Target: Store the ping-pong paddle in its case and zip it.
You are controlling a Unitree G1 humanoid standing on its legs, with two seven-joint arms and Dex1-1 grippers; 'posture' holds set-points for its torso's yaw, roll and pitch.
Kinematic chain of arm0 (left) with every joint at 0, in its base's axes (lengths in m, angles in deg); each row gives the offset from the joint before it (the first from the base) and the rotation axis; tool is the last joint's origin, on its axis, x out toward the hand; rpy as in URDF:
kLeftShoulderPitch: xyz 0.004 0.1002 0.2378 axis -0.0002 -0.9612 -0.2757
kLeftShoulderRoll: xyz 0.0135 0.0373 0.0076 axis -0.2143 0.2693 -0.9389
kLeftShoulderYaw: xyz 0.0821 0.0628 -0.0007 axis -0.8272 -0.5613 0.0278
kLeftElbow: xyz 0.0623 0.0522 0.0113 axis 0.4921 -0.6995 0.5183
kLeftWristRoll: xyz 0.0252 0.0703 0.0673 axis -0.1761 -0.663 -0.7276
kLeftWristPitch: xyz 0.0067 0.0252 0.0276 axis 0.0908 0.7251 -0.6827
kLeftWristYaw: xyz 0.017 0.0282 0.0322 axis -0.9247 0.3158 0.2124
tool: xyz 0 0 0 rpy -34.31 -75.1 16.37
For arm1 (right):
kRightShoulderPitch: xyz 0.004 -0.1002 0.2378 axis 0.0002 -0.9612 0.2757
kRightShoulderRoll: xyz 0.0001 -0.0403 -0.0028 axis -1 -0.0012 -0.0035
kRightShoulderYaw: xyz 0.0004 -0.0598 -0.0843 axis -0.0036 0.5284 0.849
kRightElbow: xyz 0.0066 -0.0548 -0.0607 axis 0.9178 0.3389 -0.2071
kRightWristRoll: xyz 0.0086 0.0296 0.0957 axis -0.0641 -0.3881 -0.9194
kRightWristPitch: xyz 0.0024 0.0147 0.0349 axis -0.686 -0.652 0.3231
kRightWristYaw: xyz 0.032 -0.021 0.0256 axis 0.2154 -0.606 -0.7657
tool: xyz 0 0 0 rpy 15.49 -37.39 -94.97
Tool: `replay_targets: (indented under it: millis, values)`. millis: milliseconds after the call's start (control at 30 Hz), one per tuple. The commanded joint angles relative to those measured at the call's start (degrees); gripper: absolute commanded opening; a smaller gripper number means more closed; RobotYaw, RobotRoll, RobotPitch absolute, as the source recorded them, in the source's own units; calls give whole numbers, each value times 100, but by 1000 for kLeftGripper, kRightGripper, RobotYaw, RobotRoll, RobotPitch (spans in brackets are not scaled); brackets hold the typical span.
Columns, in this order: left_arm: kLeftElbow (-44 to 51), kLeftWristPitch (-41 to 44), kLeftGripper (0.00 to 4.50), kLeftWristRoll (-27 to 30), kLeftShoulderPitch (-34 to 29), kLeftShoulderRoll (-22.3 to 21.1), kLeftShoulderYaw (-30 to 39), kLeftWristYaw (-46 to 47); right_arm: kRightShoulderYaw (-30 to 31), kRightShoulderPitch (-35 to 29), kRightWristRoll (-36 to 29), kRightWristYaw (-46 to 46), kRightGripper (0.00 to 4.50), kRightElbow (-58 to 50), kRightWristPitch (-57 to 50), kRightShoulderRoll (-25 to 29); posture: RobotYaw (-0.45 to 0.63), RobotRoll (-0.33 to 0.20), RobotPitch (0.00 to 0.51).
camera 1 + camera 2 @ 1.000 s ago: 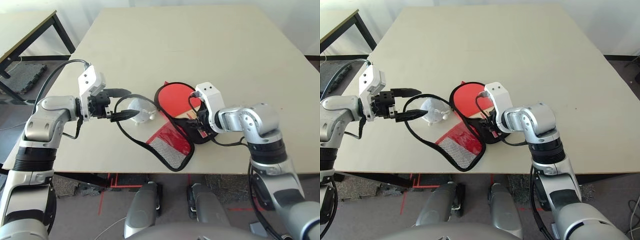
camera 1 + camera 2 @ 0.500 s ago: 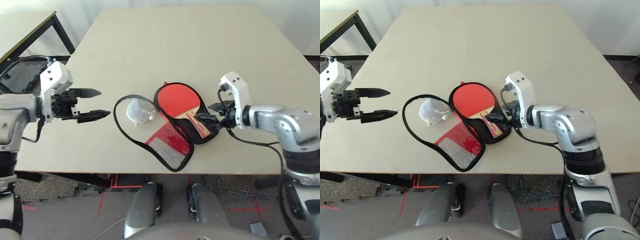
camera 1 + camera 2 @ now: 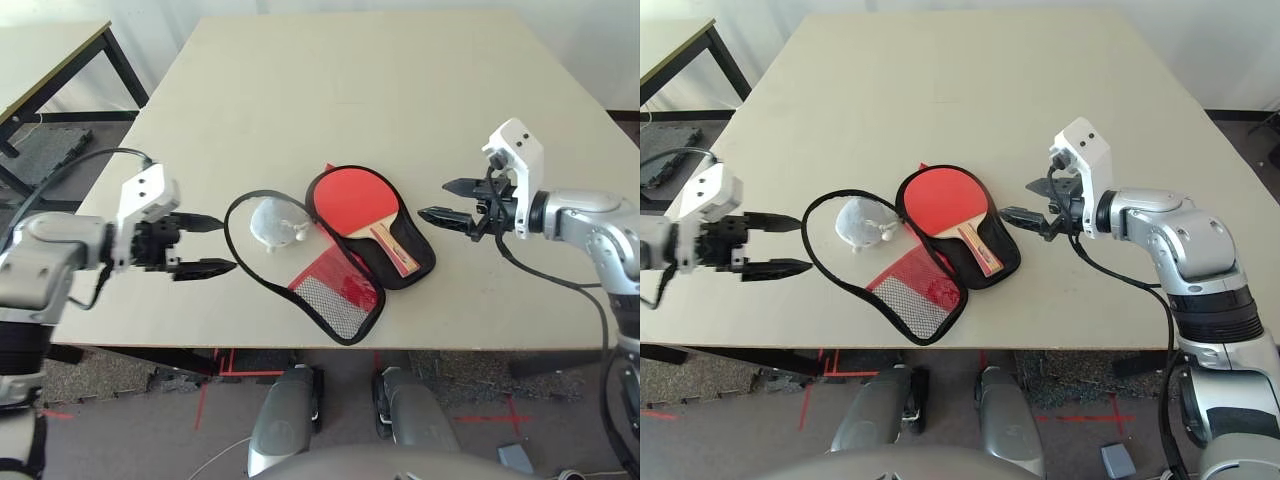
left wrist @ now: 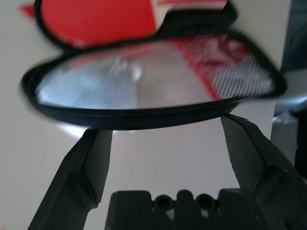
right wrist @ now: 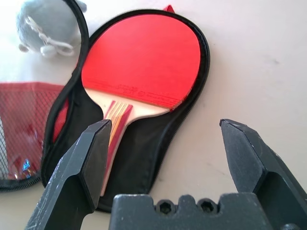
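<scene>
Since the earlier frame, right fingers (image 3: 482, 207) have pulled away from the paddle (image 3: 354, 200) handle, now out on the case's right, well apart from it. Case (image 3: 413, 262) lies open on the tabletop (image 3: 380, 90). Paddle sits in the case's black half, red face up, handle toward the robot. Case's other half, clear window plus mesh pocket (image 3: 340, 293), is flipped to the left. Grey-white plush toy shows through the window. Left fingers (image 3: 205, 247): wide, empty, just left of the case. Right fingers: wide, empty.
</scene>
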Motion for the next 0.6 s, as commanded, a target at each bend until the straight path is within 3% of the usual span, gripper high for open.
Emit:
replay_targets:
  millis: [33, 333, 600]
  values:
    - [66, 187, 4500, 211, 421, 397, -215, 50, -86, -97, 63, -105, 4479, 60, 86, 114, 85, 0, 118]
    - [-671, -191, 4500, -15, 1484, 1631, -696, 260, -213, -343, -71, -153, 4479, -4, -246, 192, 58, 0, 123]
    - [-2146, -1121, 4500, -532, 2250, 2694, -1078, 365, -733, -674, -532, 64, 4479, -308, -1080, 107, -2, 0, 128]
